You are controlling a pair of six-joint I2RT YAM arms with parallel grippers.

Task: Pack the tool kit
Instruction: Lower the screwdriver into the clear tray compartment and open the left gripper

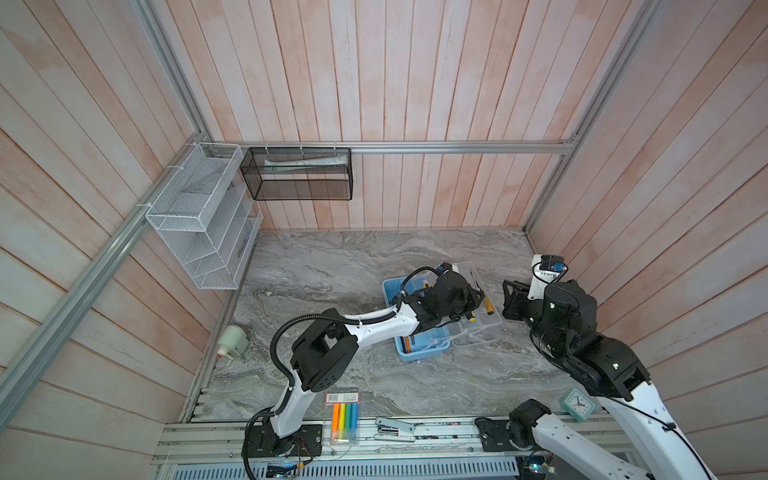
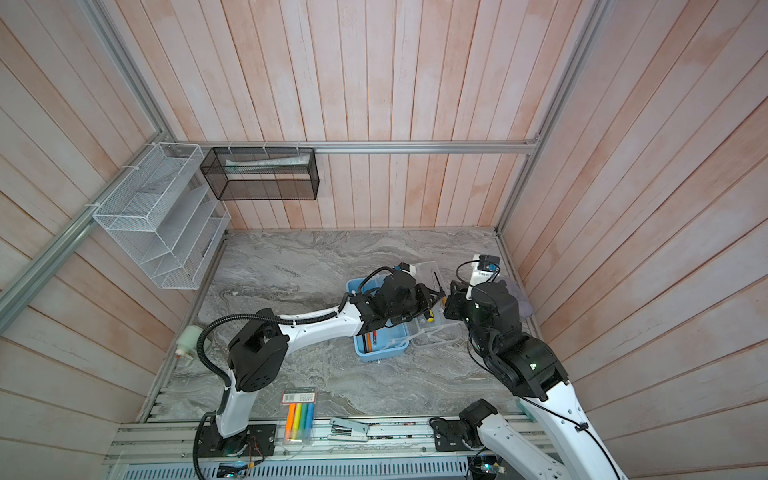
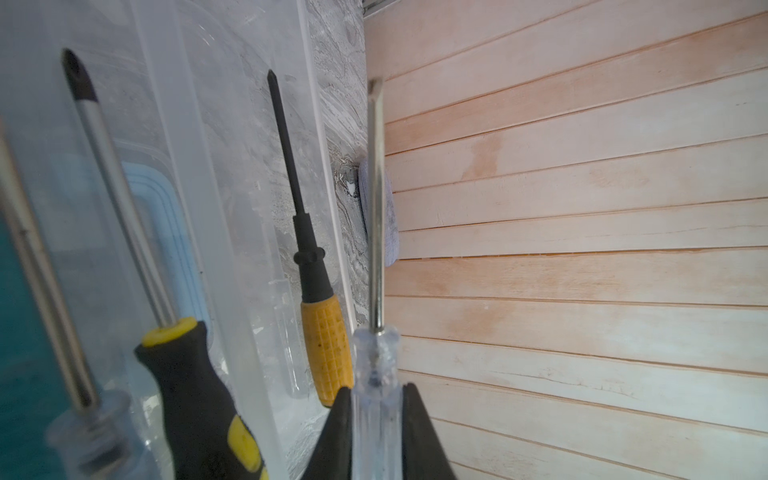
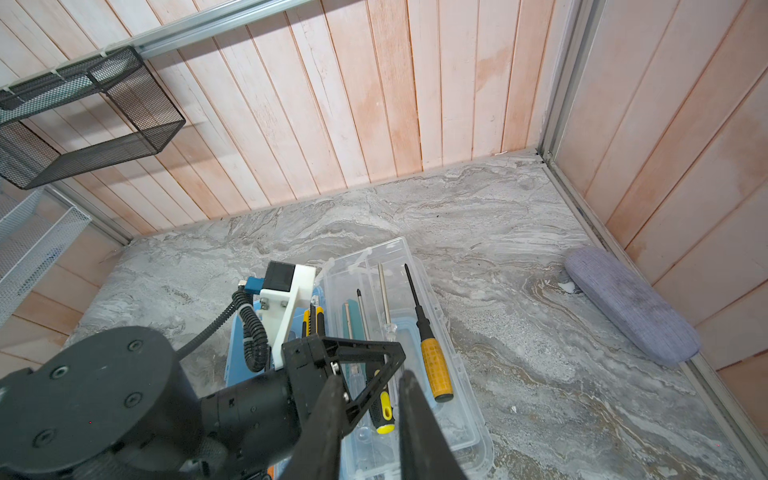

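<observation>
The tool kit (image 1: 390,291) (image 2: 357,286) is a light blue box, open at mid-table, with its clear part (image 4: 469,415) lying flat beside it. My left gripper (image 3: 376,386) (image 1: 478,297) hangs over that clear part, shut on a clear-handled screwdriver (image 3: 376,365) whose shaft points away. In the clear part lie an orange-handled screwdriver (image 4: 434,365) (image 3: 328,345) and a black-and-yellow one (image 4: 382,411) (image 3: 195,395). My right gripper (image 4: 372,376) (image 2: 455,301) hovers just right of the left one, its jaws slightly apart with nothing between them.
A grey-lilac case (image 4: 631,307) lies along the right wall. At the front edge sit a marker pack (image 1: 344,419), a stapler (image 1: 395,428) and a small clock (image 1: 577,405). A pale green bottle (image 1: 232,343) lies at the left. Wire baskets (image 1: 203,216) hang on the walls.
</observation>
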